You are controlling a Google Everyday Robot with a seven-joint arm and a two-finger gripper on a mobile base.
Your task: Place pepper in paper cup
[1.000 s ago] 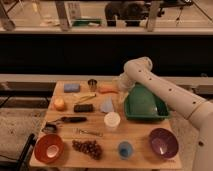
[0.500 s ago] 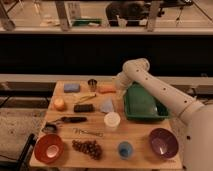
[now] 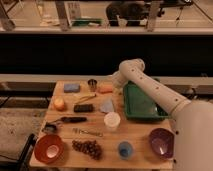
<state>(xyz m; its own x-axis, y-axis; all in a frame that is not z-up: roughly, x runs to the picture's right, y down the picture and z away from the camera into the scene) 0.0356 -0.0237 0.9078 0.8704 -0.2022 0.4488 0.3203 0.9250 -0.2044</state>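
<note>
The pepper [image 3: 105,88], small, orange and elongated, lies at the back of the wooden table, just right of the small metal cup [image 3: 92,84]. The white paper cup [image 3: 112,121] stands upright near the table's middle, in front of the pepper and well apart from it. My gripper [image 3: 114,82] is at the end of the white arm that reaches in from the right. It sits just right of and slightly above the pepper, and the wrist hides much of it.
A green tray [image 3: 142,102] lies right of the paper cup, under the arm. Around it are a pale blue cloth [image 3: 107,106], a black item [image 3: 83,107], a round orange fruit [image 3: 59,103], a blue sponge [image 3: 71,87], grapes [image 3: 88,147], a blue cup [image 3: 125,149], a purple bowl [image 3: 161,142] and a red bowl [image 3: 49,148].
The arm's end has shifted a little to the left, closer to the pepper. The objects on the table have not moved.
</note>
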